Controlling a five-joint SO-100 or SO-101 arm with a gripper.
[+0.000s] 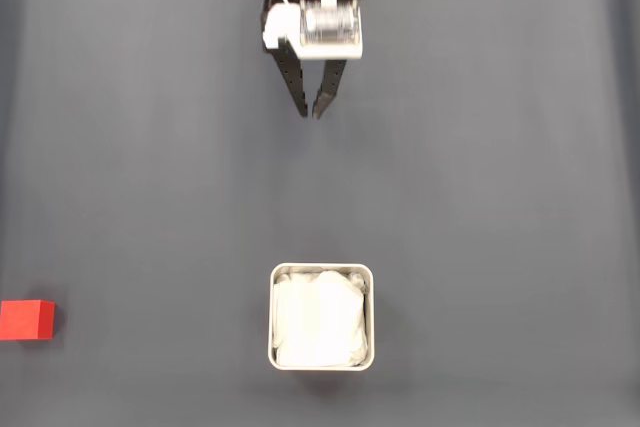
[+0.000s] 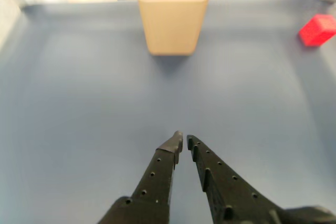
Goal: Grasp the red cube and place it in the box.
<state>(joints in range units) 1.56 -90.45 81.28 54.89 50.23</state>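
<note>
Arm enters the fixed view from the top edge, centre. Black housing, then a white and clear block (image 1: 322, 29) at the wrist with thin red and white wires running into it. Two black fingers reach down-frame from there, converging.

Gripper (image 1: 311, 111) in the fixed view: tips nearly meeting, a sliver of gap, nothing between them. Effectively closed and empty. It sits well apart from both task things. Whether the tips touch the surface cannot be told.

Wrist view confirms: gripper (image 2: 182, 140) comes up from the bottom edge, fingers matte black plastic with rows of small round holes along their upper faces, tapering to blunt points. Tips almost touching, only bare cloth seen past them.

Tabletop (image 1: 480, 167): covered in a smooth dark grey-blue sheet, matte, faint soft creases. A pale strip shows along the top edge in the fixed view.

Box (image 1: 321, 317): low centre of the fixed view, straight down-frame from the gripper. Square, rounded corners, pale grey rim, crumpled white soft lining inside. In the wrist view the box (image 2: 172, 22) stands at top centre, smooth beige-grey wall, upright.

Red cube (image 1: 27, 319): far left edge of the fixed view, level with the box, well apart from it, resting on the sheet. Flat matte faces, bright red. In the wrist view the red cube (image 2: 317, 29) lies at upper right.

No legible writing or labels.
</note>
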